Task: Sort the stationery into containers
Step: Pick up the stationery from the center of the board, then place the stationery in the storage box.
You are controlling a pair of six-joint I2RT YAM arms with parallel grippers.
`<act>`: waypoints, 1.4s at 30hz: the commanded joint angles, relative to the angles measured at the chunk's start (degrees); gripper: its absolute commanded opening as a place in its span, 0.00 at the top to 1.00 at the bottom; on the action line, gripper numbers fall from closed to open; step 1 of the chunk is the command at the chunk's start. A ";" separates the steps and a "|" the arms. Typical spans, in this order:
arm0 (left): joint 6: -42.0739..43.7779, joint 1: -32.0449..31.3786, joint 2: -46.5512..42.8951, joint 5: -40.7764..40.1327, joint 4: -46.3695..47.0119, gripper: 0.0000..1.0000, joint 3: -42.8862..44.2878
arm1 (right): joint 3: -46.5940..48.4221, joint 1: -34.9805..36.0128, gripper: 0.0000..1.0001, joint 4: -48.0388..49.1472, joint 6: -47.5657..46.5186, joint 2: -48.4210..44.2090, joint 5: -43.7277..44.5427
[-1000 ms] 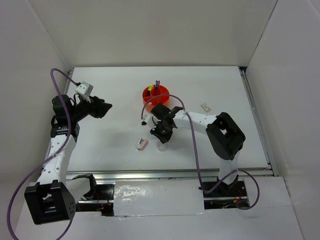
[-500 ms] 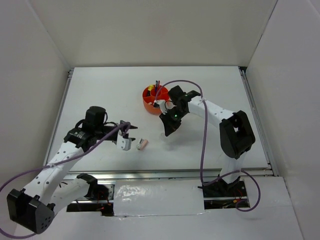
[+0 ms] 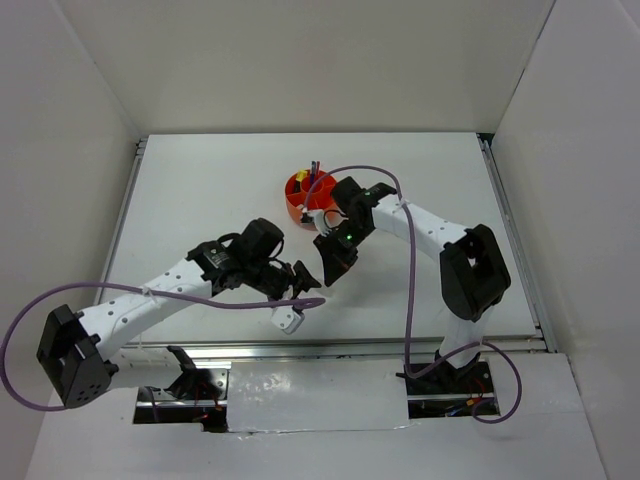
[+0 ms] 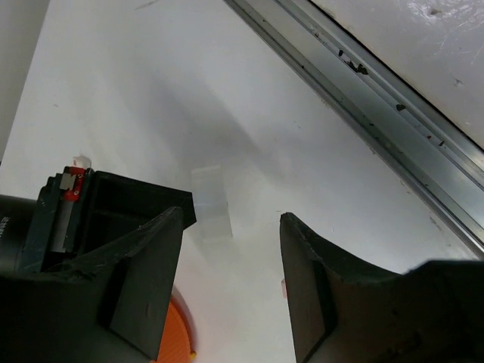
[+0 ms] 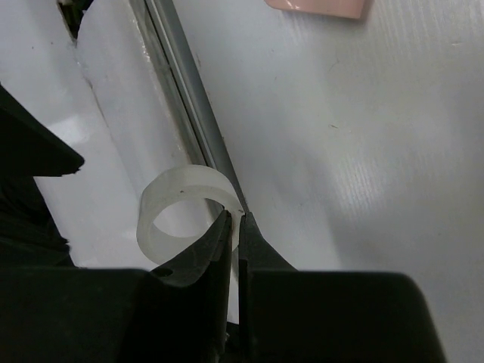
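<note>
The orange organizer (image 3: 300,200) stands at mid table with pens upright in its cup (image 3: 314,172); its rim shows in the left wrist view (image 4: 180,342). My right gripper (image 3: 329,268) is shut on the wall of the white tape ring (image 5: 181,198), its tips (image 5: 236,219) pinching the rim, just near of the organizer. My left gripper (image 3: 300,281) is open (image 4: 231,219) beside it, facing the ring (image 4: 210,201). The pink-white piece (image 5: 316,6) lies on the table; from above, the left gripper hides it. The eraser blocks are hidden.
A metal rail (image 3: 340,348) runs along the table's near edge and shows in the left wrist view (image 4: 378,113) and in the right wrist view (image 5: 189,106). White walls close in the table. Purple cables (image 3: 405,290) hang off both arms.
My left arm swung from the far left to the table's centre, over the pink-white piece. My right gripper lifted the tape ring and moved toward the organizer.
</note>
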 commanded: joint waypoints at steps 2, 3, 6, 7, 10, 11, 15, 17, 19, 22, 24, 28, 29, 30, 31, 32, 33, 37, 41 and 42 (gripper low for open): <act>0.41 -1.60 1.70 -1.37 1.01 0.34 2.72 | 1.56 0.22 1.00 -2.37 0.72 -3.84 -2.41; -0.12 -2.22 2.39 -1.90 1.71 0.34 2.64 | 1.82 0.30 1.00 -2.46 0.89 -3.75 -2.76; -2.67 -3.19 3.36 -3.83 4.61 0.34 2.29 | 2.08 0.57 1.00 -2.38 1.07 -4.01 -2.94; -4.50 -3.62 3.54 -4.62 6.62 0.34 2.20 | 2.08 0.92 1.00 -2.20 1.07 -4.36 -2.68; -6.88 -3.89 3.90 -5.68 9.70 0.34 1.76 | 1.91 1.18 1.00 -1.59 1.33 -5.06 -1.71; -7.68 -3.98 4.07 -6.03 10.58 0.35 1.24 | 1.91 1.18 1.00 -1.50 1.33 -5.07 -1.54; -9.70 -4.59 4.51 -7.97 12.70 0.41 0.79 | 2.17 1.18 1.00 -1.50 1.60 -5.51 -1.18; -9.88 -4.77 5.04 -7.80 11.31 0.49 1.32 | 2.43 1.27 1.00 -1.23 1.86 -5.77 -0.92; -9.97 -5.12 5.48 -7.71 10.42 0.55 1.67 | 2.78 1.18 1.00 -1.32 2.04 -5.95 -0.74; -9.53 -5.30 5.57 -7.88 9.37 0.63 1.58 | 3.40 1.18 1.00 -1.58 2.04 -6.21 -0.83; -9.44 -5.21 5.65 -7.97 8.84 0.67 1.50 | 3.58 1.10 1.00 -1.76 2.04 -6.38 -0.74; -9.53 -5.30 5.83 -8.49 8.31 0.77 1.49 | 3.84 0.66 0.99 -1.76 2.21 -6.74 -0.57; -9.53 -5.30 5.74 -8.41 8.22 0.80 1.41 | 3.84 0.66 0.91 -1.76 2.39 -6.83 -0.39; -9.53 -5.21 5.48 -8.41 7.87 0.86 1.41 | 3.84 0.39 0.67 -1.76 2.74 -6.83 -0.04; -9.62 -5.30 5.30 -8.41 7.69 0.88 1.58 | 3.76 0.13 0.56 -1.50 2.83 -7.00 0.13; -10.05 -5.21 4.95 -7.97 7.35 0.90 1.58 | 3.67 -0.22 0.46 -0.89 3.09 -7.52 0.22; -10.32 -5.21 4.60 -7.71 6.99 0.93 1.58 | 3.75 -1.79 0.29 -0.36 3.96 -7.88 0.14; -14.87 -5.65 3.02 -6.30 6.73 0.99 0.71 | 7.00 -7.93 0.13 0.09 4.76 -8.85 -0.83; -31.27 -6.00 2.31 -10.32 15.04 1.00 0.78 | 13.76 -17.25 0.12 1.57 6.43 -8.85 -0.48; -40.81 -5.65 3.97 -15.65 19.69 1.00 2.01 | 14.30 -21.02 0.12 2.45 7.56 -9.02 0.48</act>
